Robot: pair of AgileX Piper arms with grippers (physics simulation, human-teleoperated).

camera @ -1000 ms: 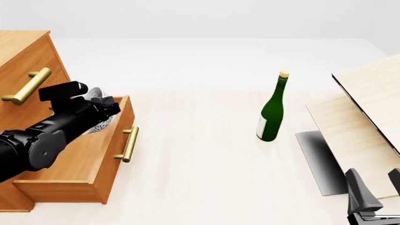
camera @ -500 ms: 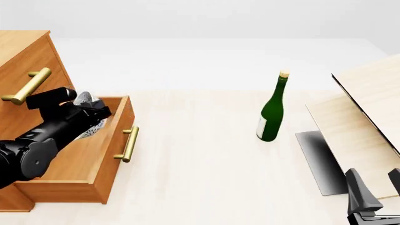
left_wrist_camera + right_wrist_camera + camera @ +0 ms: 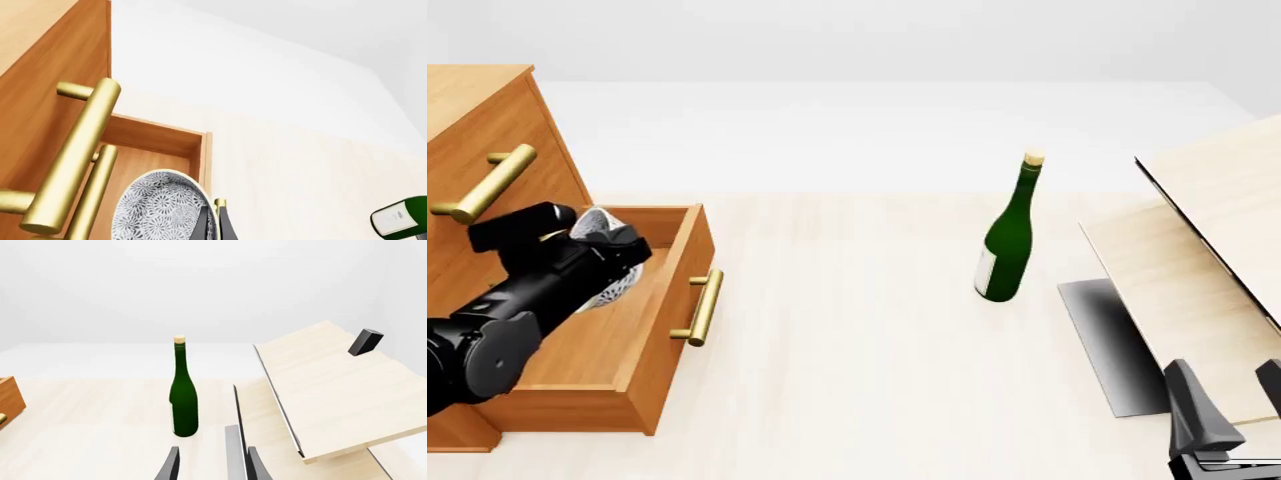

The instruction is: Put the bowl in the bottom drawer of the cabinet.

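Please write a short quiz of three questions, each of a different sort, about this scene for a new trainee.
1. True or false: the bottom drawer is pulled open.
2. What does the left gripper hold? A) the bottle B) the bowl C) a drawer handle
3. Fill in: the green bottle stands ____ on the table.

Key: 1 true. 2 B: its fingers are shut on the rim of the bowl, above the open drawer. 3 upright.
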